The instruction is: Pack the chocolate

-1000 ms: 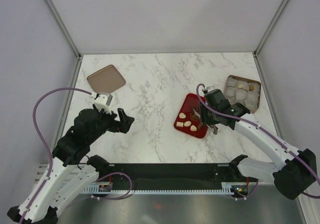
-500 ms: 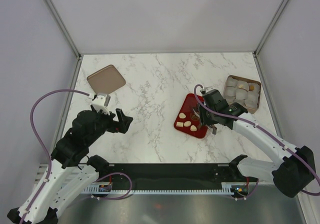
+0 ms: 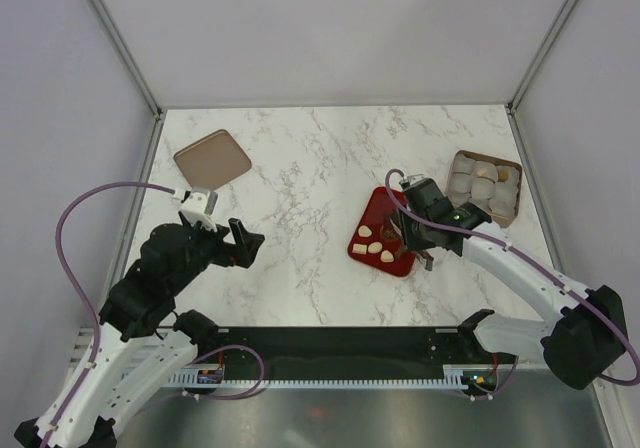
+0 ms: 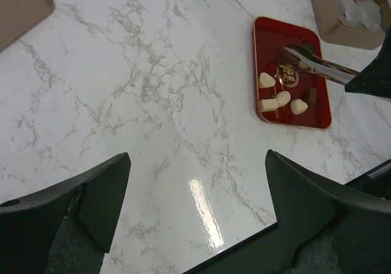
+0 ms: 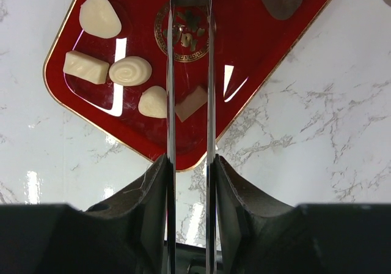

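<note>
**Here, tongs pinched over the tray**

The right gripper point(image 5: 189, 171) is clenched on a pair of metal tongs point(image 5: 170, 90), whose two arms run nearly parallel out over the red tray point(image 5: 256, 60). Their tips reach the gold emblem at its middle, with something dark between them; whether it is gripped I cannot tell. The chocolate point(image 5: 130, 70) lies loose on the tray, cream pieces clustered to one side, a dark one apart. A box point(image 3: 490, 158) stands beside the tray. The left gripper point(image 4: 195, 164) hangs spread wide over the marble table point(image 4: 153, 72), grasping nothing.
</note>
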Action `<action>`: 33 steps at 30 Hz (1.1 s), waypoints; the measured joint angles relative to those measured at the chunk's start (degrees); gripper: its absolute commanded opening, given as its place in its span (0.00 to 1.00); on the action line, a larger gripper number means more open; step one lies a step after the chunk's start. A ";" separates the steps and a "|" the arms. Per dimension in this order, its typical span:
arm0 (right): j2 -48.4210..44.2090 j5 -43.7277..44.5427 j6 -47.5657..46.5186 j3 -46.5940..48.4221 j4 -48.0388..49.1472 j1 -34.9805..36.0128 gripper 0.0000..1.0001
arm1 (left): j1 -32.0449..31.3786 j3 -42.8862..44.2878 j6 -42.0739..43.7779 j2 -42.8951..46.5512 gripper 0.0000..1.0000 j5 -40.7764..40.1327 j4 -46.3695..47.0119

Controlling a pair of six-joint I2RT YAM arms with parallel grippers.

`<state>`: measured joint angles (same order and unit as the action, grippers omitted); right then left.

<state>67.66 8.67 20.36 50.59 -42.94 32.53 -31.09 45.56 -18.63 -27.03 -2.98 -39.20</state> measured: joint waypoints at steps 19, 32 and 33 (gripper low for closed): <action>3.78 3.41 -1.22 19.23 -5.88 -1.42 0.29 | 0.00 -0.35 -0.02 -0.96 1.00 -0.13 0.00; 11.82 9.38 -5.70 29.07 -6.71 -22.03 0.30 | -0.04 -0.57 -0.04 -0.96 1.00 -0.15 0.00; 12.48 10.45 -5.66 29.07 -6.86 -23.06 0.29 | -0.07 -0.57 -0.04 -0.96 1.00 -0.15 0.00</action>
<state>80.14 19.11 14.70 79.66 -49.80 9.47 -31.16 44.99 -18.68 -27.99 -3.14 -39.20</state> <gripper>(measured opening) 0.381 0.993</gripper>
